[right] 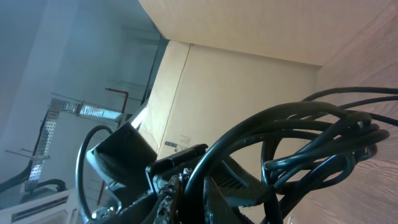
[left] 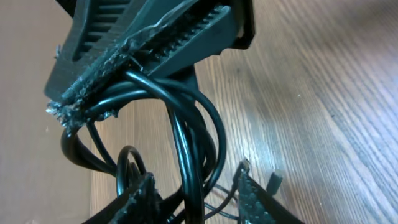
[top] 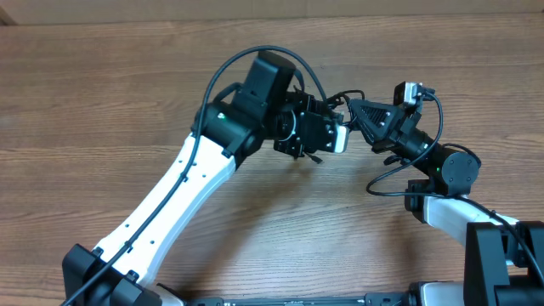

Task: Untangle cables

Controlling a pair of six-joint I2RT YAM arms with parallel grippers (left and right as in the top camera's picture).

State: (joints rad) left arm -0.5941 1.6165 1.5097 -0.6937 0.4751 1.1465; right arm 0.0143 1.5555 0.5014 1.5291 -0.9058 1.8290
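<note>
Right gripper (left: 93,93) is pinching the black cables (left: 186,143) aloft; left gripper (left: 194,196) is sitting spread around the hanging loops. Best closing on one strand only, then pulling apart slowly.

No writing is legible anywhere; the small dark label (right: 178,142) on the beige cardboard panel (right: 249,81) is too blurred.

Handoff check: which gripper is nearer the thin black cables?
Right gripper: shut on loops of the thin black cables. Left gripper is close by, jaws apart around the trailing strands.
</note>
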